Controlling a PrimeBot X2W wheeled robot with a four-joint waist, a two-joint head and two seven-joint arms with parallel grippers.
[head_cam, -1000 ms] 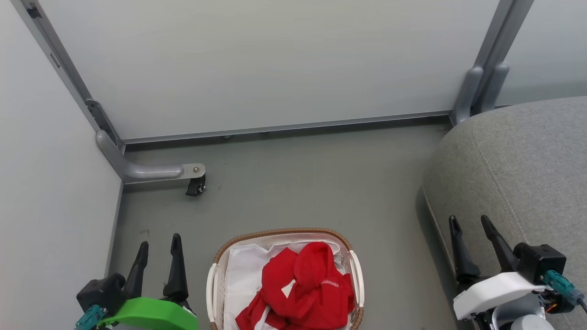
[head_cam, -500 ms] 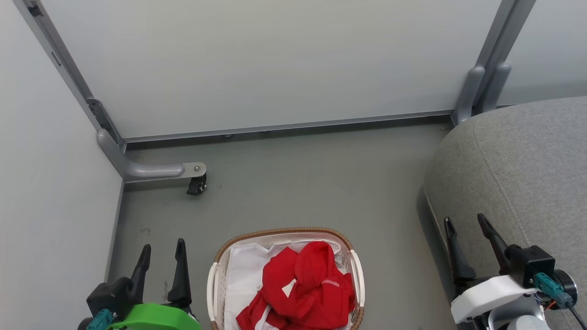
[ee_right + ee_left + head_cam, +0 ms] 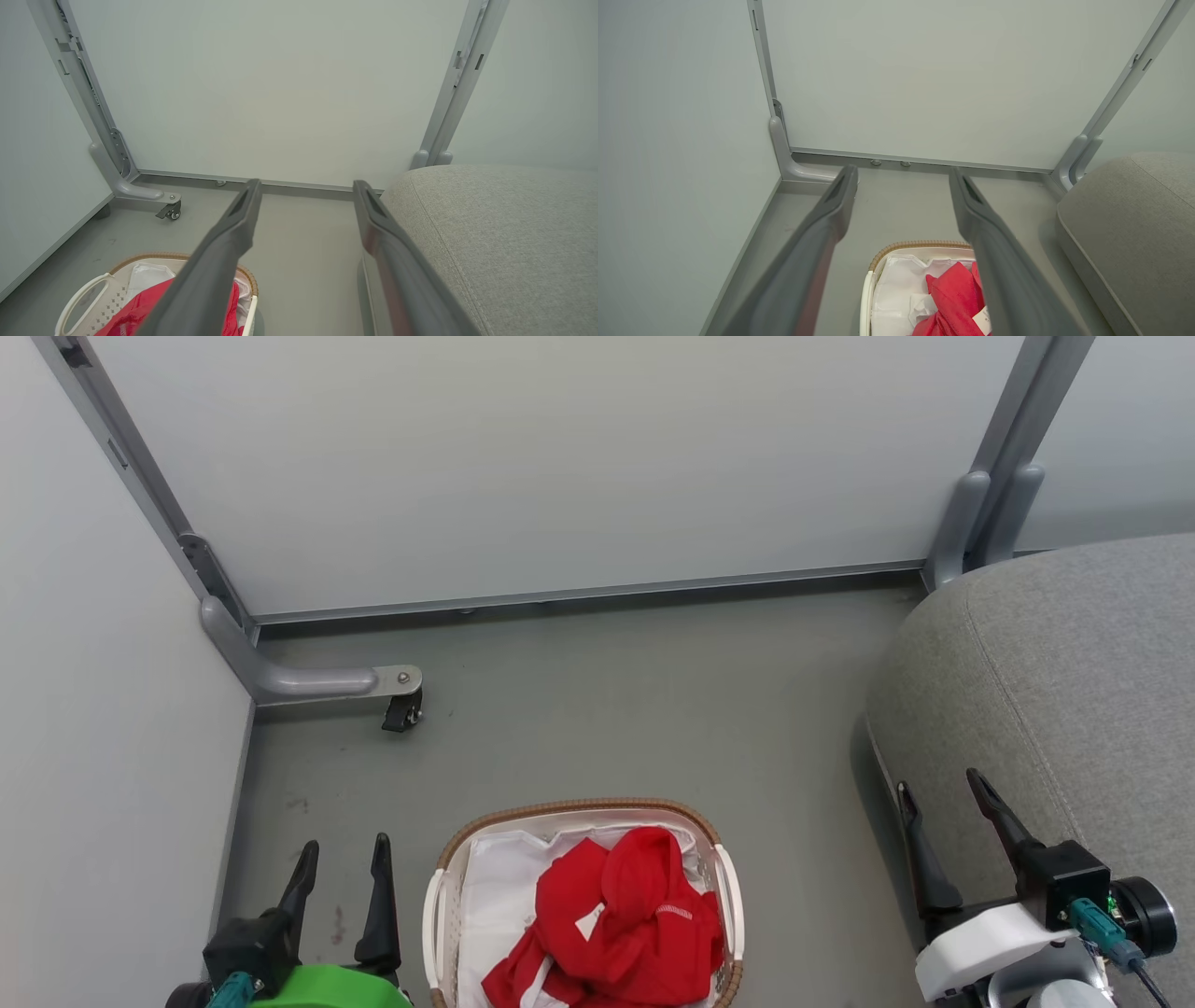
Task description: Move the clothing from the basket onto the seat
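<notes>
Grey floor (image 3: pixel 597 709) runs back to pale partition panels (image 3: pixel 560 457) framed in grey metal. One frame foot (image 3: pixel 299 683) at the left ends in a small black caster (image 3: pixel 401 712).

At the bottom middle of the head view the basket (image 3: pixel 579 807) stands on the floor, its brown woven rim towards the panels and a white handle on each side. The clothing (image 3: pixel 625 915) lies inside it, a crumpled red heap over the right half. It rests on the white liner (image 3: pixel 495 887), which shows bare on the left. A small white patch on the red fabric may be a label, but it is too small to be sure.

The seat (image 3: pixel 1074 663) takes up the right side. Its rounded corner is near the basket but apart from it, with bare floor between.

The left gripper (image 3: pixel 345 841) hangs just left of the basket, its fingers spread and holding nothing. The right gripper (image 3: pixel 937 780) is at the seat's left edge, fingers likewise parted and empty. In the right wrist view one finger crosses the basket and the other the seat's edge.
</notes>
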